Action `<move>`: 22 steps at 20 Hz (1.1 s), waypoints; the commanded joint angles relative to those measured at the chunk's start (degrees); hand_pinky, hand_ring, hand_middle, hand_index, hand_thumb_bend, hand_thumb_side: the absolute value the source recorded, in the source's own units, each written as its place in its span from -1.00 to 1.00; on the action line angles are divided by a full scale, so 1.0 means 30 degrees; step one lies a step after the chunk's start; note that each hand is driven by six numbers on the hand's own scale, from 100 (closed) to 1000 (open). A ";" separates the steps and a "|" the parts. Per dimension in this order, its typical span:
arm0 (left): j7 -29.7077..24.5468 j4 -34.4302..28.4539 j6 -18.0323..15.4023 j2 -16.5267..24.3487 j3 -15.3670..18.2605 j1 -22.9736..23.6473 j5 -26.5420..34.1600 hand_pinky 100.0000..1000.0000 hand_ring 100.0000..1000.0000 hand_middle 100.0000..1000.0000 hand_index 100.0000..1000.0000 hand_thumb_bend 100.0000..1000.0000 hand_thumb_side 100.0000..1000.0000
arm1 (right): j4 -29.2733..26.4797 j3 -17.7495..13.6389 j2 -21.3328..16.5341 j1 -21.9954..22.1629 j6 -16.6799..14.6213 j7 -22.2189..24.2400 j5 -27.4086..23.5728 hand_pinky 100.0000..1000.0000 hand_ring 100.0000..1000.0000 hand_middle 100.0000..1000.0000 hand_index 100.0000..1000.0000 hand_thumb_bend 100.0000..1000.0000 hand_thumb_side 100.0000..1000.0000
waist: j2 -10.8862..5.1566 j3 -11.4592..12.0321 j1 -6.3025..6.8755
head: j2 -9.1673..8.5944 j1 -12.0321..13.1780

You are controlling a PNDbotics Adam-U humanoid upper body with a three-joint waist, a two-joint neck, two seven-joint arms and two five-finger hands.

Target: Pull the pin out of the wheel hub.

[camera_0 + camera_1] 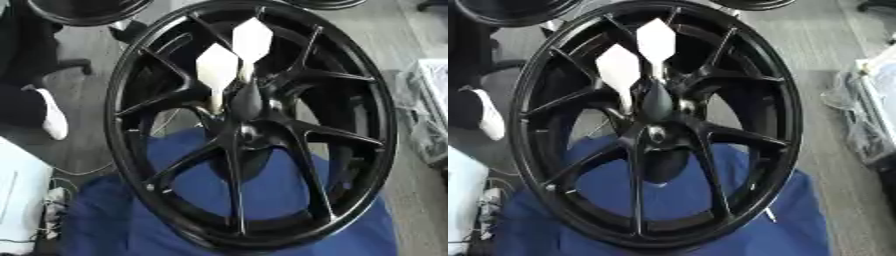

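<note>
Plainly, two white pins (218, 67) (upright) stand in the black wheel hub (248, 131).

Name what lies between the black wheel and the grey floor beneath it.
A blue cloth, seen through the lower spokes of the wheel in both eye views.

A grey floor (83, 115) runs behind the work area, lit evenly from above. A blue cloth (114, 220) covers the surface at the bottom, with a white box-like object (19, 195) and a tangle of cables (52, 200) beside it on the left. Clear plastic wrapping (859, 120) lies crumpled along the right edge.
</note>
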 commanded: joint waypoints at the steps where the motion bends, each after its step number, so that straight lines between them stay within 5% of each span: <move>1: -0.0075 -0.0348 0.0012 0.0341 0.0105 -0.0180 -0.0045 0.42 0.81 0.55 0.45 0.25 -0.23 | 0.0250 -0.1673 0.0105 0.0814 0.0824 -0.0910 0.0848 0.62 0.52 0.52 0.87 -1.00 -1.00 | -0.0312 0.0225 0.0011 | -0.0256 -0.0248; 8: -0.0307 -0.0348 0.0095 0.0340 -0.0113 -0.0335 0.0100 0.42 0.81 0.55 0.45 0.26 -0.23 | -0.1472 -0.3303 0.0955 0.3806 0.2115 -0.2751 0.0163 0.67 0.54 0.56 0.91 -1.00 -0.94 | -0.0486 0.0765 0.0028 | -0.0127 -0.0666; 19: -0.0428 -0.0325 0.0122 0.0319 -0.0171 -0.0385 0.0171 0.42 0.81 0.55 0.45 0.25 -0.22 | -0.2613 -0.2660 0.1325 0.4902 0.2218 -0.5875 -0.1247 0.67 0.53 0.57 0.95 -1.00 -1.00 | -0.0555 0.0907 -0.0007 | -0.0102 -0.0891; 20: -0.0437 -0.0325 0.0123 0.0319 -0.0174 -0.0390 0.0171 0.42 0.81 0.55 0.45 0.25 -0.22 | -0.2603 -0.2598 0.1345 0.4911 0.2196 -0.6164 -0.1430 0.67 0.53 0.57 0.98 -1.00 -0.66 | -0.0553 0.0903 -0.0012 | -0.0105 -0.0898; 21: -0.0443 -0.0320 0.0125 0.0314 -0.0174 -0.0389 0.0173 0.42 0.81 0.55 0.46 0.25 -0.22 | -0.2623 -0.2597 0.1348 0.4908 0.2105 -0.6450 -0.1531 0.69 0.55 0.60 1.00 -1.00 1.00 | -0.0549 0.0896 -0.0014 | -0.0118 -0.0902; 22: -0.0451 -0.0317 0.0128 0.0308 -0.0178 -0.0392 0.0177 0.42 0.81 0.55 0.46 0.25 -0.22 | -0.2623 -0.2505 0.1398 0.4920 0.1962 -0.6669 -0.1650 0.71 0.56 0.62 1.00 -1.00 1.00 | -0.0541 0.0903 -0.0012 | -0.0148 -0.0920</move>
